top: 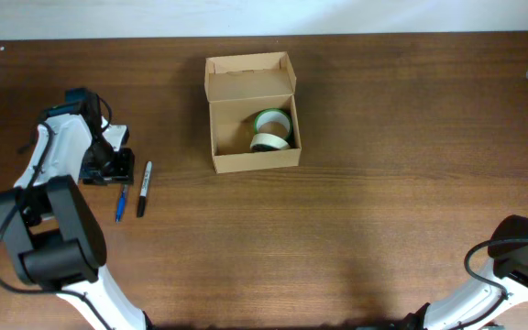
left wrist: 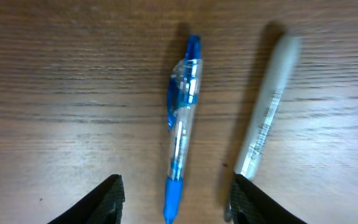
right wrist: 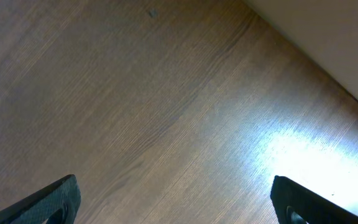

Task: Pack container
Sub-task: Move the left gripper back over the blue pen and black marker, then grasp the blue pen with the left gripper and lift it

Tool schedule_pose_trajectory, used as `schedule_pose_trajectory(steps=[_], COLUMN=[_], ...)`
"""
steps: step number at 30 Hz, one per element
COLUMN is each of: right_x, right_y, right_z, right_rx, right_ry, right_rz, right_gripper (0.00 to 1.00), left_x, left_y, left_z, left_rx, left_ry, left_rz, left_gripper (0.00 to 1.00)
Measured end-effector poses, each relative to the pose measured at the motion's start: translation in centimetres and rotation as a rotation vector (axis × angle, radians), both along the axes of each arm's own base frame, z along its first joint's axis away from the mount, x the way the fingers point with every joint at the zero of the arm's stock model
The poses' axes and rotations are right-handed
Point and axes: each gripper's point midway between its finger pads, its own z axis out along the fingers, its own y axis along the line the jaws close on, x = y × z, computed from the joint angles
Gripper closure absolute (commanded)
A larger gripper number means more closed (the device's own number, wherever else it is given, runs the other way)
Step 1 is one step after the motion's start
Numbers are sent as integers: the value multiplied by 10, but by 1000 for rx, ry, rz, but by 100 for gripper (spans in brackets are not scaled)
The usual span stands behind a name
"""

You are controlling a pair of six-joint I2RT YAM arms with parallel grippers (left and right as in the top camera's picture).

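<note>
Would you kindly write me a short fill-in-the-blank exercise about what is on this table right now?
1. The container already holds ___ rolls of tape.
2. The left gripper is open just above the ___ pen.
3. The container's flap lid is ___.
Missing words: two; blue; open.
</note>
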Motion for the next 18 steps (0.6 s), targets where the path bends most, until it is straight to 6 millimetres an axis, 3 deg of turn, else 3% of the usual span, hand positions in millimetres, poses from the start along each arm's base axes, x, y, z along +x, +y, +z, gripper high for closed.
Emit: schedule_pose_trajectory(steps=[8, 14, 18], right_x=[0, 0, 0], right_y=[0, 0, 0], right_z=[0, 0, 0], right_rx=[0, 0, 0], right_ry=[0, 0, 0], right_rz=[0, 0, 0], right_gripper=[1, 1, 1], left_x=[-3, -6, -6], left_y=[3, 3, 4], left_z=[-24, -33, -33], left_rx=[11, 8, 11], left_ry=[56, 81, 83], left_rz=[-2, -5, -4], left_gripper=[49, 66, 89])
